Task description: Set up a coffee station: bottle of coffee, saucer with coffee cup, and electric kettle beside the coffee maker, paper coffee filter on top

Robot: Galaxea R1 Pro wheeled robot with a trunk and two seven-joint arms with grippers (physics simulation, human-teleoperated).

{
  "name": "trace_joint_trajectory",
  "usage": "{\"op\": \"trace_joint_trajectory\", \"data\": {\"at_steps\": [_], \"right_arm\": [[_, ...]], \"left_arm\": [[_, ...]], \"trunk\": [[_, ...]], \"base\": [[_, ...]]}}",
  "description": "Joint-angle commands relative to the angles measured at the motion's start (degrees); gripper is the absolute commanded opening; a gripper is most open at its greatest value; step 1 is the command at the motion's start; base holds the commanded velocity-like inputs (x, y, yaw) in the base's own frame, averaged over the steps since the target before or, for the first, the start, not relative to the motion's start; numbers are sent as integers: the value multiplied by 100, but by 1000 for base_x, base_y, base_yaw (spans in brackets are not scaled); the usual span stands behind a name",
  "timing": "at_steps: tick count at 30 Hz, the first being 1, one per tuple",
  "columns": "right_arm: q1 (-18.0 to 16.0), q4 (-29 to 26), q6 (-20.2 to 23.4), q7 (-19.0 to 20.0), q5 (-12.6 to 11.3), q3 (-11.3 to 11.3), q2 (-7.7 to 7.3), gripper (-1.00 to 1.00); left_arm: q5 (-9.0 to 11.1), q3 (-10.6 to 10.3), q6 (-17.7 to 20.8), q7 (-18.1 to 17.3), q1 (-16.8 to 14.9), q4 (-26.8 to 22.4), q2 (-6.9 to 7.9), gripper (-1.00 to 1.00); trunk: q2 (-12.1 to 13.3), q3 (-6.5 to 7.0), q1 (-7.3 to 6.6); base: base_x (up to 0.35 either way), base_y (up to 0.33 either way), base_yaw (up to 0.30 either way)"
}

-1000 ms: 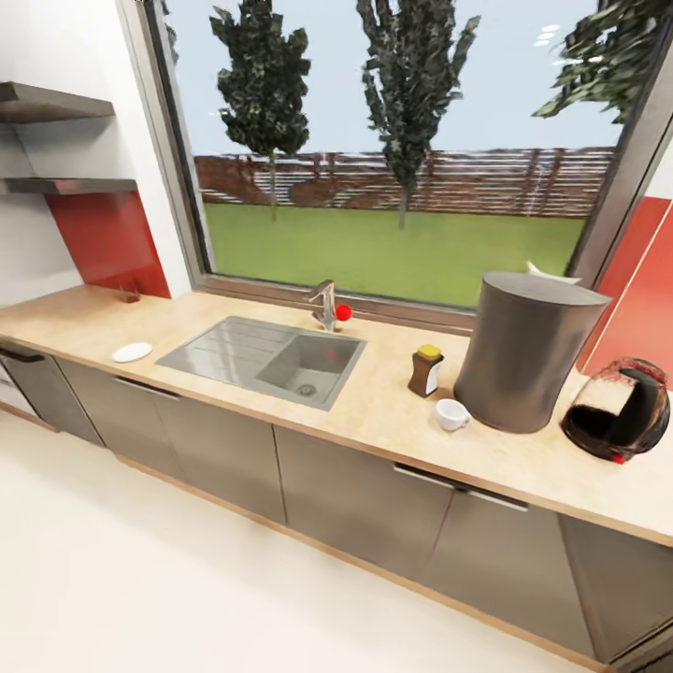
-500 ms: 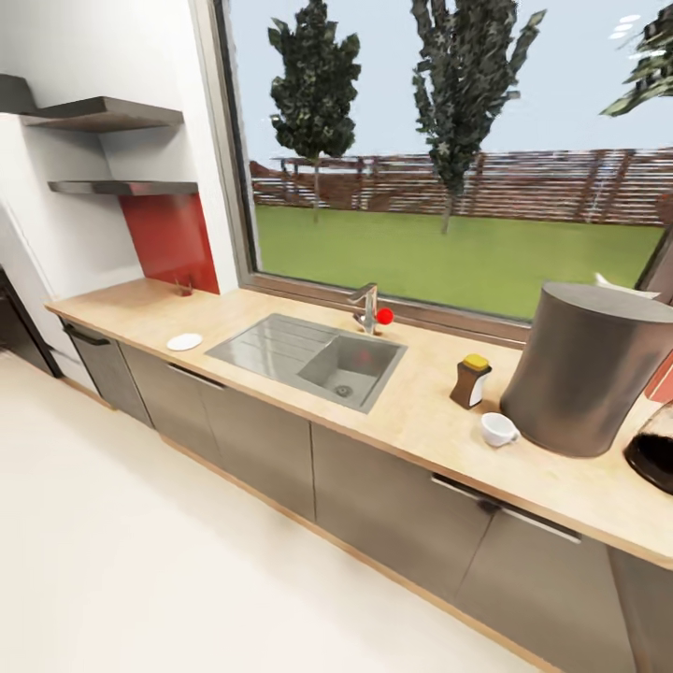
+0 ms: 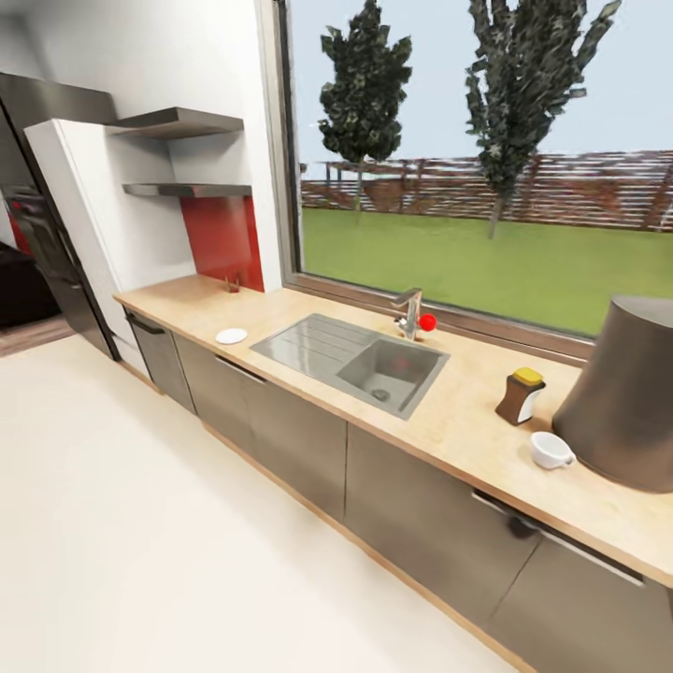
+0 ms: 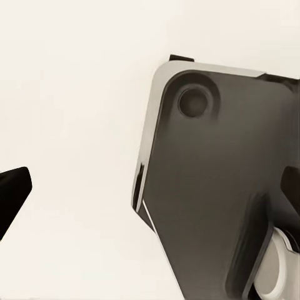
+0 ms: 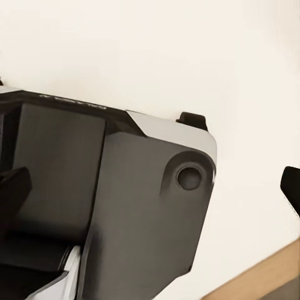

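Two things stand left of the tall dark grey matte coffee maker [image 3: 628, 400], the yellow-lidded brown coffee jar [image 3: 521, 396] and small white handled cup [image 3: 551, 451], while the flat round white saucer [image 3: 231, 336] waits beyond the sink; I cannot tell how either gripper's jaws stand.

The kitchen countertop [image 3: 449, 425] looked like pale matt wood, its sink [image 3: 350, 350] brushed steel; the coffee maker [image 3: 628, 407] was matt grey, the saucer [image 3: 231, 336] glossy white.

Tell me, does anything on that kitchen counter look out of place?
Yes. The saucer lies alone left of the sink, while the cup stands bare on the counter far to the right, beside the coffee maker and coffee jar. A cup and its saucer usually go together. Nothing looks spilled or broken.
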Motion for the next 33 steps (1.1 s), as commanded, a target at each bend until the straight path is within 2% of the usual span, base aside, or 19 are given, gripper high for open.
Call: {"op": "trace_joint_trajectory", "data": {"at_steps": [1,33], "right_arm": [[-1,-15,34,-22,-53,49,-1,100],[-1,-18,43,-7,-53,57,8,100]], "left_arm": [[-60,49,-22,-20,-7,8,1,100],[-60,49,-22,-20,-7,8,1,100]], "trunk": [[-11,-9,3],[-11,24,3]], "base": [[0,0,287],[0,0,285]]}}
